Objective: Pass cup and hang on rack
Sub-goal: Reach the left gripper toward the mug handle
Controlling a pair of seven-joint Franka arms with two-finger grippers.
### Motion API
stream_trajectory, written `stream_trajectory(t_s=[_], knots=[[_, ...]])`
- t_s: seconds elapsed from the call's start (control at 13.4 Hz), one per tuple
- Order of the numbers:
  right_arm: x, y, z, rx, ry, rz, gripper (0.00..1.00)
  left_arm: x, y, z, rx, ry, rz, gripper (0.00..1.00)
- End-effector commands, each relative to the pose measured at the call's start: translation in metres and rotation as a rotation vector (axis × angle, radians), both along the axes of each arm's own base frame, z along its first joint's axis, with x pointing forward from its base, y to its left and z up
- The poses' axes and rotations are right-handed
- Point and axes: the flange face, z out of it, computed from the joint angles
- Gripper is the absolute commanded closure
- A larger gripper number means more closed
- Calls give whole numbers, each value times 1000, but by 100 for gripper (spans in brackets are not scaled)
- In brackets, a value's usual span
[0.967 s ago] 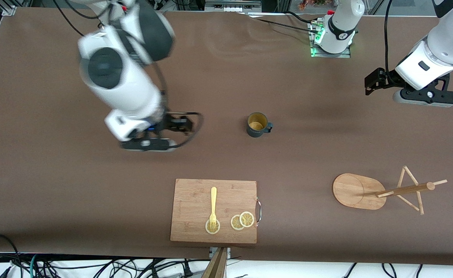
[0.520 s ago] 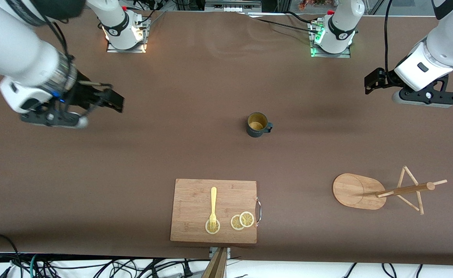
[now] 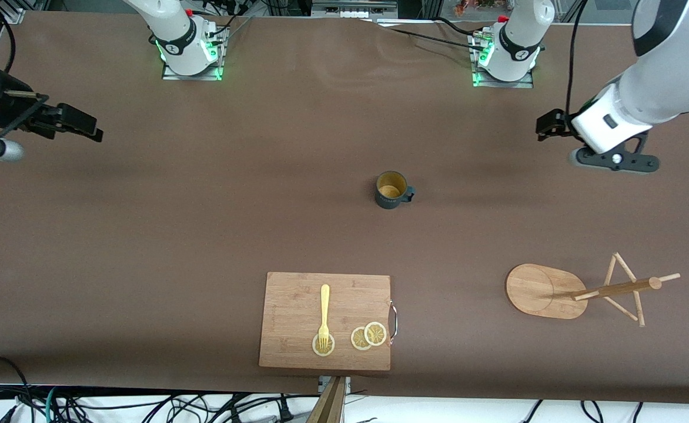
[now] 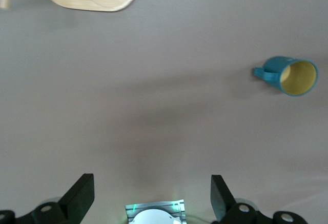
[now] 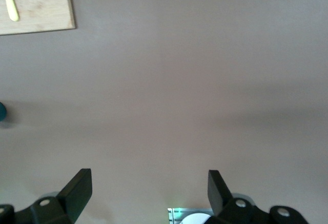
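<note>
Sitting upright mid-table, the cup is farther from the front camera than the cutting board and well apart from the rack, which is lying toward the left arm's end; it is looking rigid, light and probably glazed-slick, so I'd be pinching across the rim wall, keeping the small handle free for a peg. Both arms are hanging high at the table's ends, left gripper and right gripper with jaws spread wide, holding nothing.
</note>
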Motion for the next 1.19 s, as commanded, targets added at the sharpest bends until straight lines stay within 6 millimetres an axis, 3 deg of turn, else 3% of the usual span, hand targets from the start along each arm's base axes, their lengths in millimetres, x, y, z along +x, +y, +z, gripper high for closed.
stream_trajectory(t_s=[0.0, 0.22, 0.52, 0.59, 0.82, 0.89, 0.97, 1.12], knots=[[-25, -2, 5, -40, -3, 23, 0, 2, -47, -25, -69, 69, -49, 0], [-25, -4, 5, -89, -5, 29, 0, 3, -79, -46, -88, 83, -98, 0], [-17, -3, 22, -99, -44, 31, 0, -1, -122, -72, -193, 90, -322, 0], [-15, -4, 25, -97, -59, 26, 0, 2, -122, -75, -241, 76, -400, 0], [-13, -4, 22, -85, -50, 13, 0, 0, -119, -111, -383, 85, -593, 0], [-14, 1, 22, -87, -44, 19, 0, 0, -112, -130, -412, 56, -680, 0], [-15, 13, 24, -101, -53, 46, 0, 5, -90, -147, -455, 14, -747, 0], [-14, 10, 22, -116, -49, 42, 0, 6, -72, -169, -588, -47, -847, 0]])
